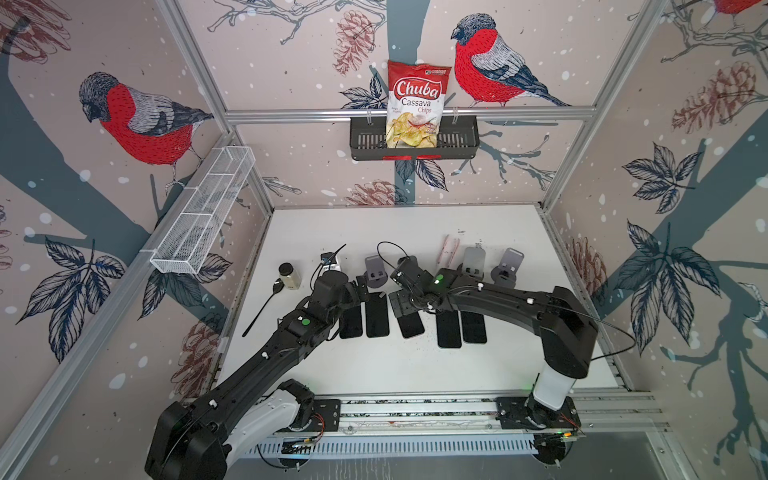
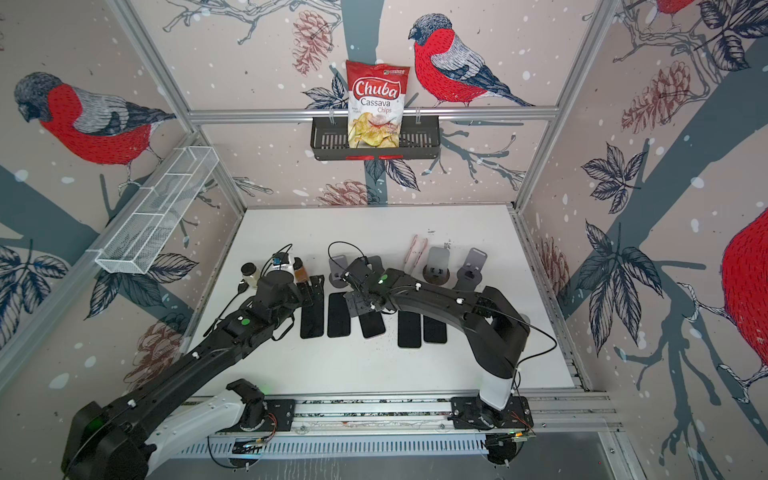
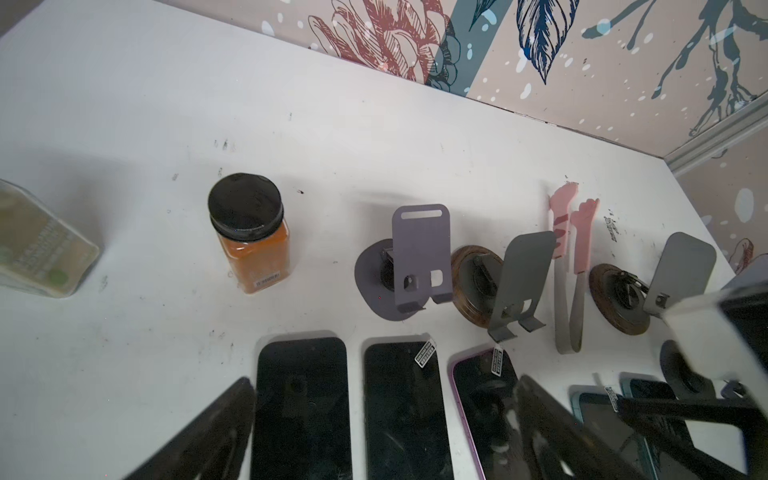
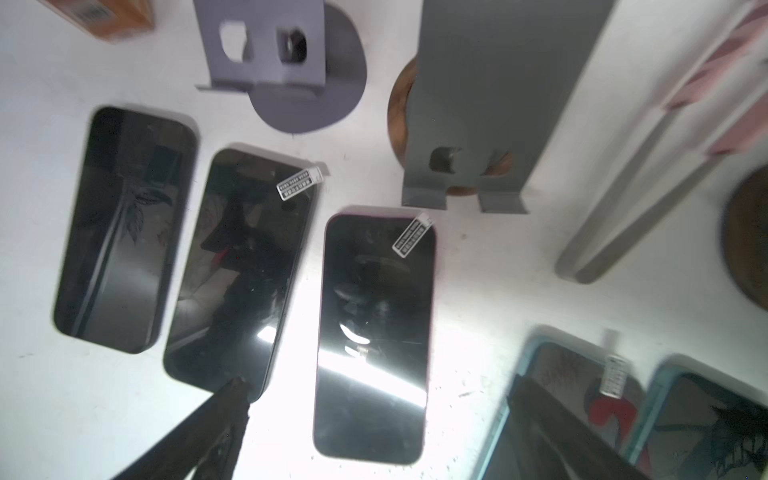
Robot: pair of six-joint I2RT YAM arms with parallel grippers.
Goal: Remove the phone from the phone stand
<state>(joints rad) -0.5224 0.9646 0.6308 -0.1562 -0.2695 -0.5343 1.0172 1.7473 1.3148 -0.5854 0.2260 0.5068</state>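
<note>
**Phone flat on table, off its stand; right jaws wide above it**

In both top views the phone point(image 1: 412, 328) lies mid-row among other phones point(image 1: 377, 318) on the table point(image 1: 395, 365). The right gripper point(image 1: 400, 301) hangs over it. The left gripper point(image 1: 360, 291) is further left, so the right arm is nearer.

Left wrist: the left gripper point(image 3: 384, 380) has its jaws apart and empty.

Right wrist: the right gripper point(image 4: 378, 380) has its jaws apart and empty. The phone point(image 4: 374, 332) lies flat between its fingers point(image 4: 226, 411), long axis pointing to the empty stand point(image 4: 490, 104).

Black arms point(image 1: 266, 357), white base links point(image 1: 550, 388), green lights point(image 1: 305, 321).
</note>
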